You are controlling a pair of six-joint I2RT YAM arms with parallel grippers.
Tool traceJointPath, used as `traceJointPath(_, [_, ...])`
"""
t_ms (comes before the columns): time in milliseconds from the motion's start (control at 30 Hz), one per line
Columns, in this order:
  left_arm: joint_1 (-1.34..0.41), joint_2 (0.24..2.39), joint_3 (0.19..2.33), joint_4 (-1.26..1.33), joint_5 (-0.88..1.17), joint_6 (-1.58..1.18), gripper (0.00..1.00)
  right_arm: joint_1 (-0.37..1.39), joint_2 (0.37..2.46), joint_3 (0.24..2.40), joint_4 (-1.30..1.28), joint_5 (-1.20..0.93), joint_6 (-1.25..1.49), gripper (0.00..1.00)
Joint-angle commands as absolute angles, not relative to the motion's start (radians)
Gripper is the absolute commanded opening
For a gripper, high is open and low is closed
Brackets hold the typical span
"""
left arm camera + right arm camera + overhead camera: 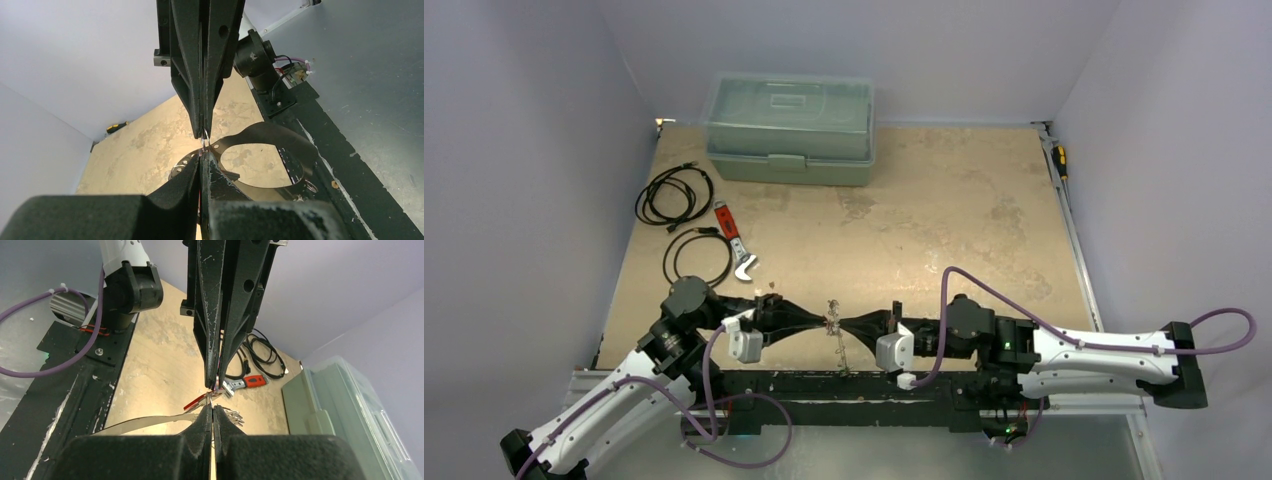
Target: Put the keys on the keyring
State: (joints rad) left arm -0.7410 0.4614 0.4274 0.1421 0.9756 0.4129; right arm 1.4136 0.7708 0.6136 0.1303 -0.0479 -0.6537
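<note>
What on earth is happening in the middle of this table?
Two robot arms meet tip to tip just above the table's near edge. The left gripper and right gripper are both pinched shut, apparently on the keyring, whose thin metal band curves away below them. The keys hang in a cluster at that same spot. A red-handled wrench, black cables and a green box lie farther back, untouched.
</note>
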Motion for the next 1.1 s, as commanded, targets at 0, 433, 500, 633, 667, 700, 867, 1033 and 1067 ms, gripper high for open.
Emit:
traceJointPath(0, [-0.746,0.468,0.419,0.180,1.015,0.437,0.00,1.411,0.772,0.669,0.205,-0.067,-0.646,0.00])
traceJointPath(433, [-0.748,0.469,0.420,0.184,1.035,0.437,0.00,1.412,0.781,0.669,0.217,-0.061,-0.647,0.00])
traceJointPath(500, [-0.748,0.469,0.420,0.184,1.035,0.436,0.00,1.411,0.782,0.670,0.217,-0.061,-0.647,0.00])
traceJointPath(633, [-0.747,0.472,0.419,0.184,1.035,0.436,0.00,1.411,0.782,0.670,0.216,-0.064,-0.647,0.00])
traceJointPath(667, [-0.748,0.473,0.420,0.186,1.035,0.434,0.00,1.411,0.782,0.670,0.218,-0.064,-0.647,0.00])
traceJointPath(700, [-0.748,0.475,0.420,0.186,1.035,0.434,0.00,1.411,0.784,0.670,0.219,-0.064,-0.647,0.00])
traceJointPath(867, [-0.749,0.481,0.421,0.187,1.038,0.433,0.00,1.411,0.790,0.671,0.220,-0.066,-0.647,0.00])
traceJointPath(1033, [-0.750,0.484,0.422,0.189,1.043,0.433,0.00,1.411,0.794,0.670,0.221,-0.065,-0.647,0.00])
traceJointPath(1067, [-0.750,0.484,0.422,0.189,1.044,0.433,0.00,1.411,0.796,0.670,0.222,-0.063,-0.647,0.00])
